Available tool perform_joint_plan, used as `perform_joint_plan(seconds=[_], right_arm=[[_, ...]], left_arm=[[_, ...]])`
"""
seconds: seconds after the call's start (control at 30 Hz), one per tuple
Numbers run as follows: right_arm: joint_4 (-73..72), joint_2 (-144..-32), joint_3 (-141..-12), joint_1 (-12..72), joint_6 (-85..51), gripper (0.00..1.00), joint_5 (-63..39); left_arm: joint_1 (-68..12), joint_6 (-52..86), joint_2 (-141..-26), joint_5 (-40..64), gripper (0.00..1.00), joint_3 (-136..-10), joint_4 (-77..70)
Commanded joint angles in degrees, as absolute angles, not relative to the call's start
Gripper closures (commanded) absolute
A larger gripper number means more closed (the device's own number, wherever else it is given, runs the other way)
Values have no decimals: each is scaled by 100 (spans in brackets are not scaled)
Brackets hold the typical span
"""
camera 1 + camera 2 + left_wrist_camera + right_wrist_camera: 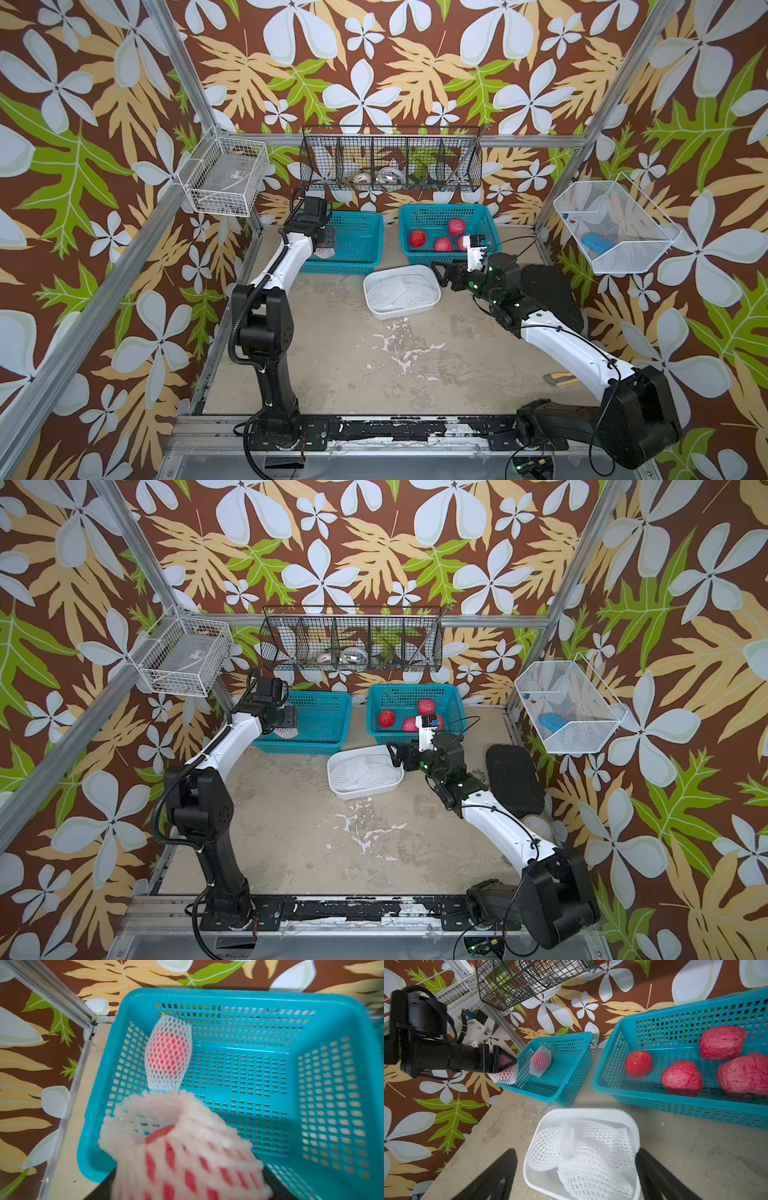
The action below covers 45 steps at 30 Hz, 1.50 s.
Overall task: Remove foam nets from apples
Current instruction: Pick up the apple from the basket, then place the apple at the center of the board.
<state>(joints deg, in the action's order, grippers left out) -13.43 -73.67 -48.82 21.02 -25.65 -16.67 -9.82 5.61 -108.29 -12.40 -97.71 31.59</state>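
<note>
Floral brown wallpaper [374, 62] surrounds a scuffed beige tabletop [353, 353].

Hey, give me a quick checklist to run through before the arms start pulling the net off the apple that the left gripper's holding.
1. Left gripper grip on the held netted apple: ok, clamped on it.
2. Right gripper open and empty: ok, above the white tub.
3. Tub can take another net: seems ok, the loose foam nets leave some room.
4. Right teal basket has space: ok, four bare apples with free floor.
5. All apples stripped: not ok, another netted apple lies in the left teal basket.
</note>
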Motion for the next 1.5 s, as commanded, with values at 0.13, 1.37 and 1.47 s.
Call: perform_joint_plan(seconds=[0.13,1.37,1.47], right_arm=[[-1297,-7208,-4854,2109,-2602,9,-1454],[-1135,-6871,-3408,2142,-2496,10,-1193],[-1143,-6915,-3428,2142,-2505,10,-1210]], left_arm=[[-2385,869,-9320,-1002,26,-8205,2452],[-4621,808,-9461,1261,22,-4812,326],[-4621,860,-9417,1204,16,-4815,321]])
